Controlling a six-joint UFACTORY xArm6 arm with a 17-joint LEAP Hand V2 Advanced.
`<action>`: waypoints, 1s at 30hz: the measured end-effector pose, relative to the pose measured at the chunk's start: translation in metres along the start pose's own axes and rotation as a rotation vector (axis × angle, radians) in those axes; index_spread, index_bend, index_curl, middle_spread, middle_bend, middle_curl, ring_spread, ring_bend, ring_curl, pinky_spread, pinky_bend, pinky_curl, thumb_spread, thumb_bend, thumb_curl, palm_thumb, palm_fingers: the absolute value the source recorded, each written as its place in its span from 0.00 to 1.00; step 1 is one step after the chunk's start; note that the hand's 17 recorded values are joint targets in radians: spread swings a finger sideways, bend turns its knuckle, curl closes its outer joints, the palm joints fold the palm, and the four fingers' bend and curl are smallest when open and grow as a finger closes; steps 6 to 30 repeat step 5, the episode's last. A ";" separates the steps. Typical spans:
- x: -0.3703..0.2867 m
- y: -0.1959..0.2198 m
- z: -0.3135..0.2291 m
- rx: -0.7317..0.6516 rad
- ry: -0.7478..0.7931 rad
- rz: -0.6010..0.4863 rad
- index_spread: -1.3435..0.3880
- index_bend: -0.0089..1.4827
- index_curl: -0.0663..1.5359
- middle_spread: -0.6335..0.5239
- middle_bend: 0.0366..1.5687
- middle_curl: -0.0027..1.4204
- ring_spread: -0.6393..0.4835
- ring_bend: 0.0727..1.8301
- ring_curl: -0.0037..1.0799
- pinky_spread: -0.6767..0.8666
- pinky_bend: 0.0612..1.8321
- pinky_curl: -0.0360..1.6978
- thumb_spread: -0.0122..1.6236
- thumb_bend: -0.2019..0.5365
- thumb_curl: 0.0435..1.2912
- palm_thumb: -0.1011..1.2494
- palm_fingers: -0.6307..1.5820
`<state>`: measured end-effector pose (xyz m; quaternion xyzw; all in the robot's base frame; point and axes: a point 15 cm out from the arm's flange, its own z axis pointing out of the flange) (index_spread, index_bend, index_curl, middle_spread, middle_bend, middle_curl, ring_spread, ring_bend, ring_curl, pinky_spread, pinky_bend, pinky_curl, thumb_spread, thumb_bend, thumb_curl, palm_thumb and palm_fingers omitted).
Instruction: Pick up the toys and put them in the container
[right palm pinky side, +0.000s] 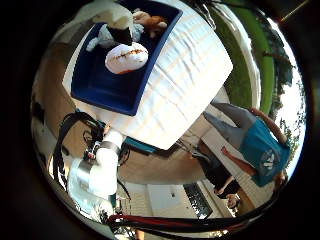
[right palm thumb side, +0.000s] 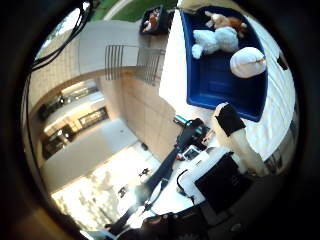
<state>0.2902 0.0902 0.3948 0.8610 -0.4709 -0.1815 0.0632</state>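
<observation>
1. three toys lie in the blue container (right palm thumb side: 210, 85): a white plush animal (right palm thumb side: 216, 41), a brown and orange plush (right palm thumb side: 225, 21) at one end, and a white football (right palm thumb side: 247, 62) with orange stitching.
2. the container sits on a white cloth-covered worktop (right palm pinky side: 175, 85); no toy shows loose on the cloth in either palm view.
3. the hand (right palm thumb side: 235, 137) shows only in part: a black-tipped white finger reaches in toward the container's near rim in the thumb side view, and another black-tipped finger (right palm pinky side: 121, 27) crosses over the white plush in the little finger side view.
4. the fingers look straight and nothing is between them, so i read the hand as released and carrying nothing.
5. the relation that matters: the container lies out in front of the palm and well apart from it, with the palm looking down on it from above and to one side, so the hand hangs raised off the worktop, not in the tray.
6. the football's long axis runs roughly across the container's width; the white plush lies stretched beside it.
7. a second dark bin (right palm thumb side: 154, 19) with something in it stands on the ground beyond the worktop.
8. judging from this, the toys in view are already placed; any further pick turns on finding a toy outside these views, which i cannot tell.
</observation>
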 end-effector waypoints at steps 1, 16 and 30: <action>-0.002 0.002 -0.003 0.012 0.002 -0.003 0.57 0.14 0.34 0.60 0.07 0.27 0.84 0.18 0.29 0.75 0.29 0.31 0.70 0.23 0.38 0.69 0.28; -0.021 0.014 -0.019 0.089 -0.004 -0.027 0.60 0.14 0.32 0.60 0.08 0.25 0.84 0.16 0.28 0.76 0.28 0.29 0.71 0.24 0.37 0.68 0.29; -0.021 0.014 -0.019 0.089 -0.004 -0.027 0.60 0.14 0.32 0.60 0.08 0.25 0.84 0.16 0.28 0.76 0.28 0.29 0.71 0.24 0.37 0.68 0.29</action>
